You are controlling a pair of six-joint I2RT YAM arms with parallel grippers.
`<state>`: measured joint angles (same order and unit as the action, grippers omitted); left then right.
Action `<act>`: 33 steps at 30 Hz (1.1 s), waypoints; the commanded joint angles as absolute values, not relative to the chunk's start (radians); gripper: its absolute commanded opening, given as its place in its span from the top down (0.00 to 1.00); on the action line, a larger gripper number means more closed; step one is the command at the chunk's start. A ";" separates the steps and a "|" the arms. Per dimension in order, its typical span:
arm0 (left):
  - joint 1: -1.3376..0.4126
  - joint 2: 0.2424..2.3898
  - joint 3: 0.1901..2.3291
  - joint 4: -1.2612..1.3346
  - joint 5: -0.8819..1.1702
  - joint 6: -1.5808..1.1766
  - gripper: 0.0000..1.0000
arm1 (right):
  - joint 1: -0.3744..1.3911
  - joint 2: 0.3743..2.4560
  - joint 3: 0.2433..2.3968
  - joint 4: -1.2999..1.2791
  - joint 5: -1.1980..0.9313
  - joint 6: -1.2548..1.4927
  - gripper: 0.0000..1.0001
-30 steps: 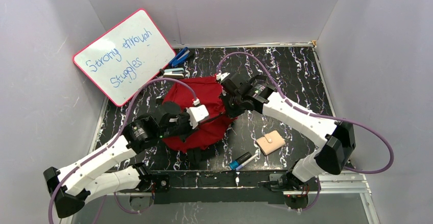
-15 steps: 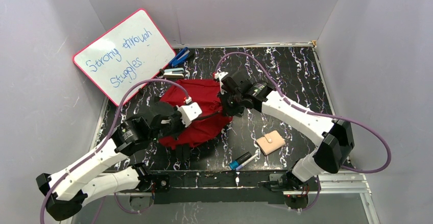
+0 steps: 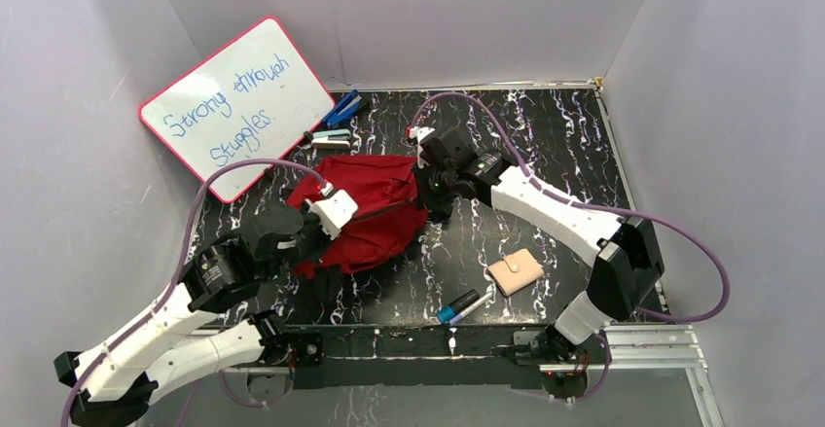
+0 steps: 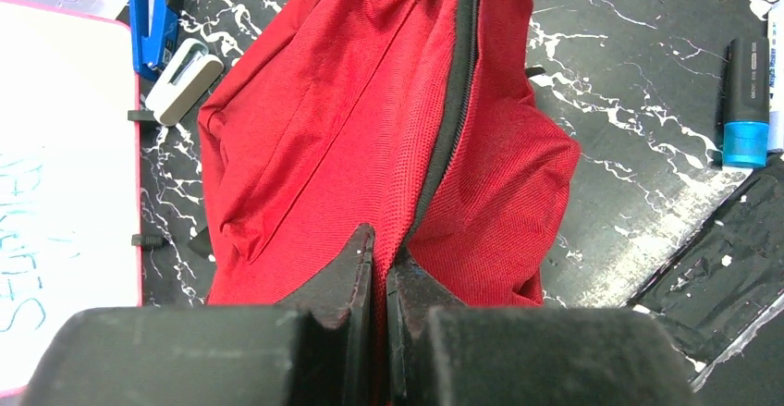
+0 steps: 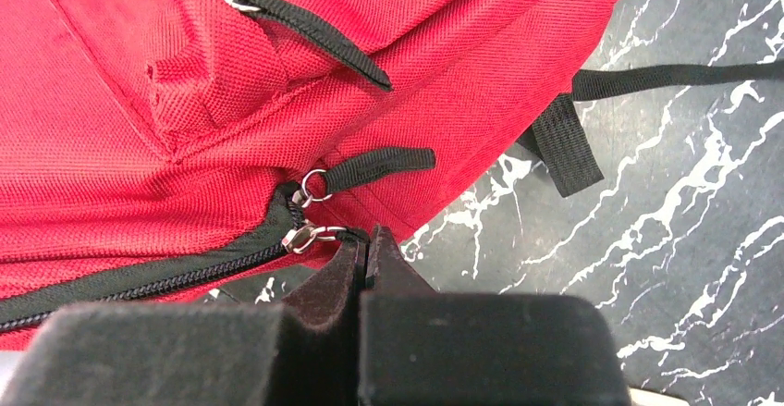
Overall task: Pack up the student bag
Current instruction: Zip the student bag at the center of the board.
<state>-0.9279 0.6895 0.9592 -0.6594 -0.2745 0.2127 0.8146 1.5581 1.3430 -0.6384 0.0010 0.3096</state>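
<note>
The student bag [image 3: 375, 203], soft red fabric with a black zipper [image 4: 453, 101], lies stretched between both arms on the black marbled table. My left gripper [image 3: 326, 237] holds its near-left end. In the left wrist view the left gripper [image 4: 381, 251] is shut on a fold of red fabric beside the zipper. My right gripper [image 3: 428, 201] sits at the bag's right end. In the right wrist view the right gripper [image 5: 365, 239] is shut on the black pull strap of a silver zipper slider [image 5: 303, 235]. A second pull strap [image 5: 379, 161] hangs free above it.
A whiteboard [image 3: 238, 106] leans at the back left, with a blue stapler [image 3: 342, 109] and a white stapler [image 3: 331, 138] beside it. A beige wallet [image 3: 516, 271] and a blue-capped marker [image 3: 457, 306] lie near the front right. Loose black bag straps [image 5: 564, 152] trail on the table.
The left arm has moved left and the right arm only slightly, carrying the bag with them. The bag now lies longer and flatter, closer to the whiteboard. Both grips have stayed shut.
</note>
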 commanded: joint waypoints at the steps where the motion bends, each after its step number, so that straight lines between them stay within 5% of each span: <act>1: -0.918 0.586 1.035 -0.654 -0.408 0.227 1.00 | 0.680 1.630 1.368 -0.750 0.320 0.241 1.00; 3: -0.917 0.592 1.024 -0.656 -0.344 0.236 0.97 | 0.680 1.611 1.378 -0.709 0.256 0.219 1.00; 8: -0.917 0.637 0.967 -0.605 -0.082 0.189 0.24 | 0.681 1.507 1.314 -0.604 -0.082 0.114 1.00; 10: -0.917 0.673 0.930 -0.565 0.031 0.172 0.11 | 0.687 1.474 1.278 -0.602 -0.204 0.091 1.00; 21: -0.917 0.905 0.766 -0.132 0.196 0.015 0.07 | 0.817 1.404 1.147 -0.639 -0.415 0.143 1.00; 33: -0.953 1.006 0.724 -0.104 0.251 -0.006 0.06 | 0.877 1.367 1.078 -0.498 -0.409 0.275 1.00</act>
<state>-0.9379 1.0252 0.7586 -0.1307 0.2012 0.0147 0.8738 1.4097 1.0817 -0.5678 -0.4282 0.2253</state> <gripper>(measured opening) 0.935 0.021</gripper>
